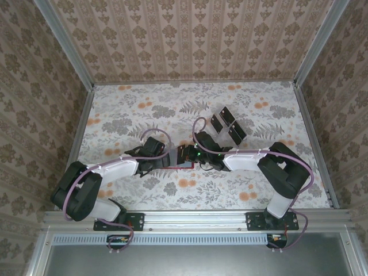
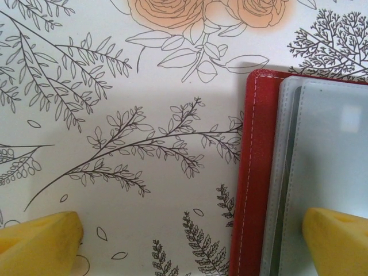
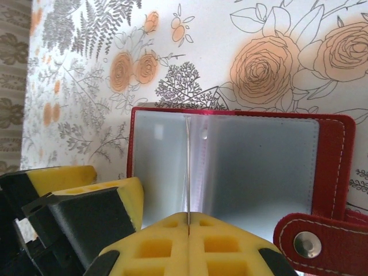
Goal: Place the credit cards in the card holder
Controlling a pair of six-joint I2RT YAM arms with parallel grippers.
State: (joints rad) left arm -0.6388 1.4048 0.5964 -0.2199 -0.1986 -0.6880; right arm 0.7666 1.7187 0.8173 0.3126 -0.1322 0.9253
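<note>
Three credit cards [image 1: 227, 117] lie back-right, well apart from open card holder [image 3: 335, 161], centre. Right gripper [image 3: 188, 238] pinches another card, above clear sleeve [image 3: 188, 167]; left gripper [image 2: 187, 241] wide, empty, straddling holder edge. Next: slide held card into pocket.

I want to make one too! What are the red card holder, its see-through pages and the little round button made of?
Card holder: looks like red leather or fake leather, matte, with pale stitching along the edge. Pages: probably soft clear plastic, cloudy and slightly shiny. Snap button: seems to be metal, silvery with a bright glint.
</note>
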